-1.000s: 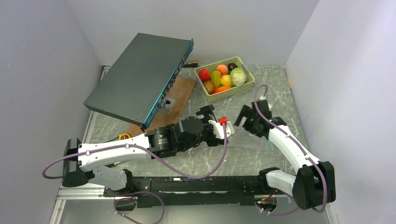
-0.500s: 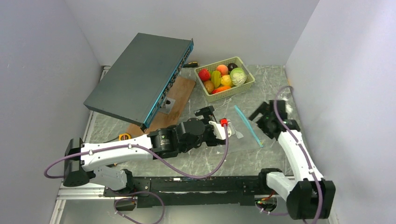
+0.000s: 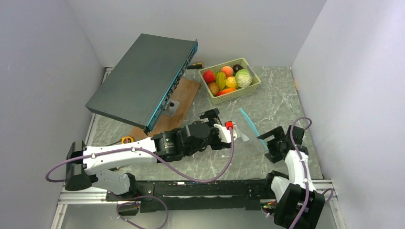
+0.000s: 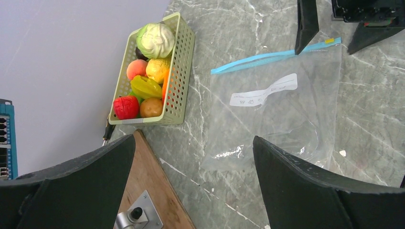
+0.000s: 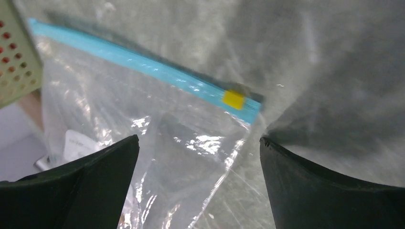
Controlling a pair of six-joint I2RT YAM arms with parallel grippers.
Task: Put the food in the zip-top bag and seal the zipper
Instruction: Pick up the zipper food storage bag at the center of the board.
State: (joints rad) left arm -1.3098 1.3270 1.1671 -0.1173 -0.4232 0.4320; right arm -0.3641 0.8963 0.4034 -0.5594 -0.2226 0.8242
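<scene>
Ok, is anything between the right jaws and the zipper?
Nothing visible does. The right gripper, jaws open, faces the zipper end; only the flat bag and bare table lie between.

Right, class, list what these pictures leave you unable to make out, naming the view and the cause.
- Whether the zipper is pressed shut: too thin from the left wrist, blurred from the right wrist.
- The print on the white label: too small in every view.
- The dark purple food: mostly hidden behind the cabbage in the basket from the left wrist, tiny from the top.
</scene>
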